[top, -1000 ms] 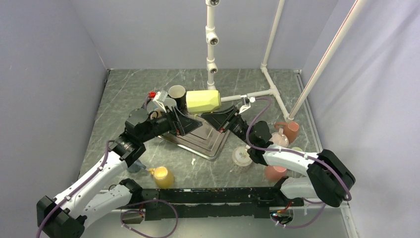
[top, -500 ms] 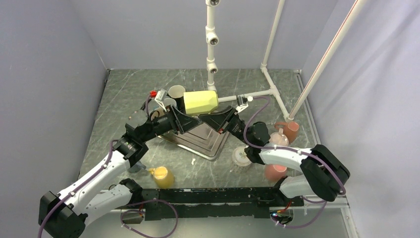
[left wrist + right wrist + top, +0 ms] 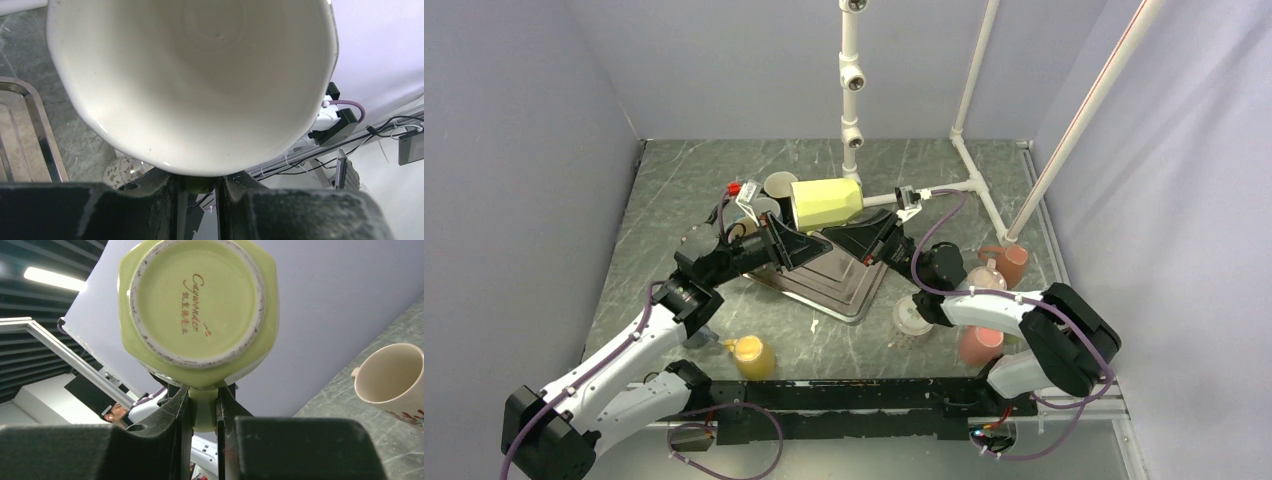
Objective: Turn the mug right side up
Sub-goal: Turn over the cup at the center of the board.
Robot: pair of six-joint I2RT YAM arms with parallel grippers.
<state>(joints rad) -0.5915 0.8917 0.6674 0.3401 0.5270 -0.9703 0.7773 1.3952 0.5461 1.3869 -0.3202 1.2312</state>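
One yellow-green mug (image 3: 827, 203) hangs on its side above the one metal tray (image 3: 844, 296), mouth toward the left arm and base toward the right. Both claws grip it: the right gripper (image 3: 204, 412) is clamped at the base end, the left gripper (image 3: 199, 186) pinched at the mouth end. One yellow cup (image 3: 754, 355) sits near the left arm.

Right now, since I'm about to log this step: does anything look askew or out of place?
The mug hangs sideways in the air above the tray, with its mouth toward the left gripper and its base toward the right gripper, which is shut on it. Nothing spilled or broken shows.
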